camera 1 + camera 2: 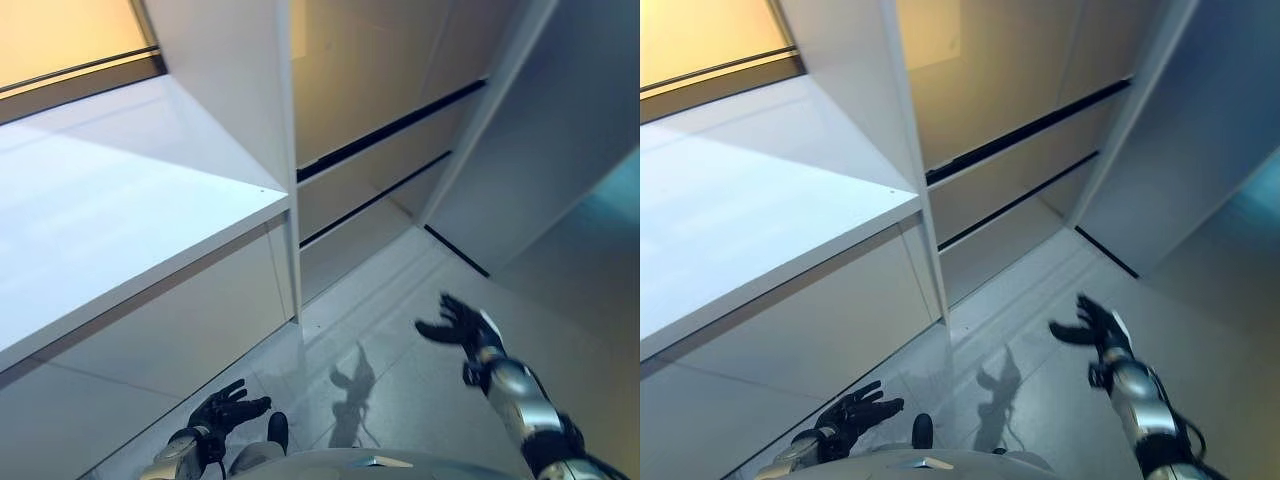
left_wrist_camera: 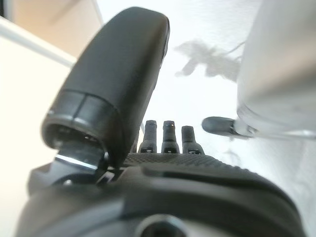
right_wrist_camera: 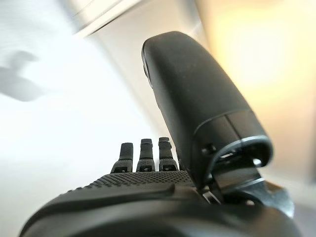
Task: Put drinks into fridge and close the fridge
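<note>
No drink shows in any view. My left hand point(image 1: 226, 411) hangs low beside the white counter front, fingers relaxed and spread, holding nothing; its wrist view shows its straight fingers point(image 2: 169, 136) over pale floor. My right hand point(image 1: 462, 326) is raised over the floor at the lower right, fingers spread and empty, its fingers point(image 3: 146, 151) straight in its own wrist view. Ahead stands a tall white cabinet front point(image 1: 380, 110) with dark horizontal gaps, and a large white panel point(image 1: 540, 150), perhaps the fridge door, angles out on the right.
A white counter point(image 1: 110, 210) fills the left side at waist height, ending at a vertical white panel edge point(image 1: 290, 200). Pale tiled floor point(image 1: 400, 290) lies between the counter, the cabinet front and the angled panel.
</note>
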Motion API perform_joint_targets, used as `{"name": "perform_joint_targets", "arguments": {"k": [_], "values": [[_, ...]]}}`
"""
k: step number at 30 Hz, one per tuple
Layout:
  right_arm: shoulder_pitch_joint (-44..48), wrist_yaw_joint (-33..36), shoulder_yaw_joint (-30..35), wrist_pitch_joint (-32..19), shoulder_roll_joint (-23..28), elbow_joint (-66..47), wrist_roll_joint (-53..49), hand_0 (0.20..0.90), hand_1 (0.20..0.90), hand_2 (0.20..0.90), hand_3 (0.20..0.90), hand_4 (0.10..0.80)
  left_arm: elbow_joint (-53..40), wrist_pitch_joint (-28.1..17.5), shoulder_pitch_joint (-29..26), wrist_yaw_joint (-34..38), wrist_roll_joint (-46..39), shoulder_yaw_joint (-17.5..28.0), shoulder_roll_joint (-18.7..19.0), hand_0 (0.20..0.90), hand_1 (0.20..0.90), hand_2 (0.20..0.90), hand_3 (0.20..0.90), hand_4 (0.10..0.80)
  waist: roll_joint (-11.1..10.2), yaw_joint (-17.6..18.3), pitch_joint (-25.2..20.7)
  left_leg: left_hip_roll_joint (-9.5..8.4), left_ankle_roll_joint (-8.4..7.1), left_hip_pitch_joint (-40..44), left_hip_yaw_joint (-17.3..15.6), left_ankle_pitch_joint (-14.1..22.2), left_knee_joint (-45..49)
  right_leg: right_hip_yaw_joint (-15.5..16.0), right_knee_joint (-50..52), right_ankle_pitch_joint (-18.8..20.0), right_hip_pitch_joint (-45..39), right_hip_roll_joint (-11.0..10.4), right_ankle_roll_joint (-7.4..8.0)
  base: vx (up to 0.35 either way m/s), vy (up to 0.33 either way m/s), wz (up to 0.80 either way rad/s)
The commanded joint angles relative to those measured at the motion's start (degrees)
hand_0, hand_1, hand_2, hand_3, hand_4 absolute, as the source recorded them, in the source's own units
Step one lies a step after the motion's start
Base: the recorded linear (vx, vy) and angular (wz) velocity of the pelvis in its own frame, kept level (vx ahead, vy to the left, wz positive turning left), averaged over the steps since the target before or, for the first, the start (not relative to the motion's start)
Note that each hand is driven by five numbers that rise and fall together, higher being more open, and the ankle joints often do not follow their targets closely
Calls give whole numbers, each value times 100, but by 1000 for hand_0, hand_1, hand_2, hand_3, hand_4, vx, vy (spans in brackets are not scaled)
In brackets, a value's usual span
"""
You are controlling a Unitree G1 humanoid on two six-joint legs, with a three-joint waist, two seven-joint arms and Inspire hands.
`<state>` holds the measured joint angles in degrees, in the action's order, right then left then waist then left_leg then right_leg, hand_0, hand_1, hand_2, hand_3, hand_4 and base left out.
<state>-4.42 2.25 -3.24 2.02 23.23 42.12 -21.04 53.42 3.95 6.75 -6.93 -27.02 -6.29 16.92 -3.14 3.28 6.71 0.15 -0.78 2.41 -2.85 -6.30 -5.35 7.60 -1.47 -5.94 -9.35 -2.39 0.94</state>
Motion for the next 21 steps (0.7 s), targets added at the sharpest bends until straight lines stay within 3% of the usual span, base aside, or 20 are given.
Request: {"name": "perform_joint_targets", "arguments": {"k": [1,5,8,11,21], "values": [[-7,-207,-24,-809,-167,375,648,900,900,900,900,800,526,-197,-185,-318,176,129,50,900,900,900,900,800,115,14,-263,-19,132,303,-453,870,84,-27,-95,609,574,13,312,-8,0,-19],[-169,-739,-84,-805,-416,1966,1240,900,900,900,900,800,1052,-529,-290,-435,229,145,5,900,900,900,900,800,152,63,-206,-30,159,291,-459,905,119,-93,-68,584,598,29,311,-26,6,-22],[-86,-916,-278,-292,-545,2956,1831,900,900,900,900,800,1352,-679,-435,-573,230,79,-51,900,900,900,900,800,177,5,-161,-55,182,287,-419,930,155,-93,-78,574,576,28,301,-14,10,-13],[91,-1317,-480,267,-612,3239,1867,900,900,900,900,800,1509,-807,-476,-675,397,-28,-148,900,900,900,900,800,201,-96,-156,-91,191,336,-297,958,161,-55,-111,552,490,25,300,23,-7,0],[160,-1153,-780,511,-690,3173,1943,900,900,900,900,800,1573,-693,-565,-359,342,-161,-246,900,900,900,900,800,222,-110,-192,-93,161,359,-242,985,151,-31,-105,491,465,45,327,0,0,0]]}}
